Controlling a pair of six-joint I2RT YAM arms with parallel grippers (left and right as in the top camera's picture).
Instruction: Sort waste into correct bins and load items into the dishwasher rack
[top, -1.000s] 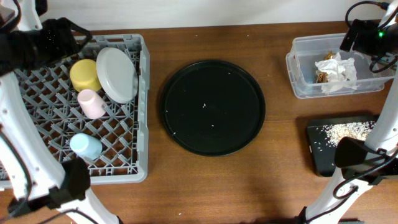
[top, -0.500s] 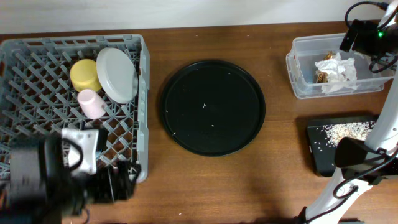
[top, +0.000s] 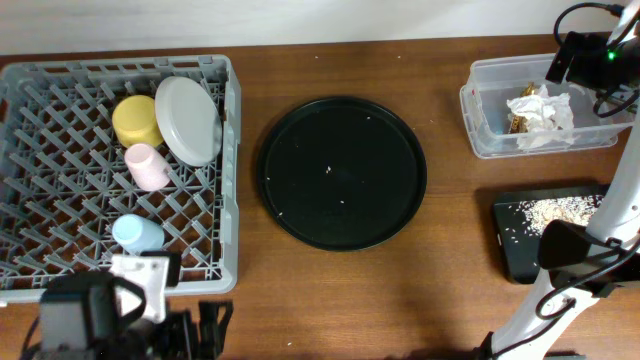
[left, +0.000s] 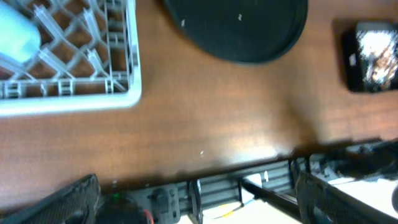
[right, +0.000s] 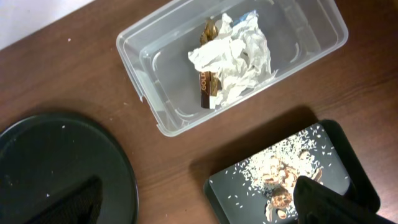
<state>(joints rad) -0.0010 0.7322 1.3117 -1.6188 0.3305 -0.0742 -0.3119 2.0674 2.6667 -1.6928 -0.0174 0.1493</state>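
At the near left edge of the overhead view the left arm (top: 100, 315) is a dark, blurred mass, cut off by the frame. Its wrist view is blurred too. The left gripper (left: 194, 183) has its fingers spread wide, with nothing between them, above bare table (top: 420, 290) just near of the rack (top: 230, 180).

At near right a shallow black tray (top: 520, 260) holds white rice (right: 280, 165) mixed with brownish scraps (right: 280, 198). From overhead the right arm (top: 618, 190) hides the tray's right part. The right gripper (right: 198, 182) is also spread wide and empty, high above the tub.

The grey rack fills the left side. In it, from near to far, are a blue cup (top: 137, 234) on its side, a pink cup (top: 146, 165), then a yellow bowl (top: 137, 119) with a grey dish (top: 188, 119) leaning just to its right.

In the middle lies a round tray (top: 343, 172) with a few stray grains on it.

At far right a clear tub (right: 161, 62) holds a crumpled napkin (right: 239, 53) and, touching its left side, a brown wrapper (right: 207, 87).
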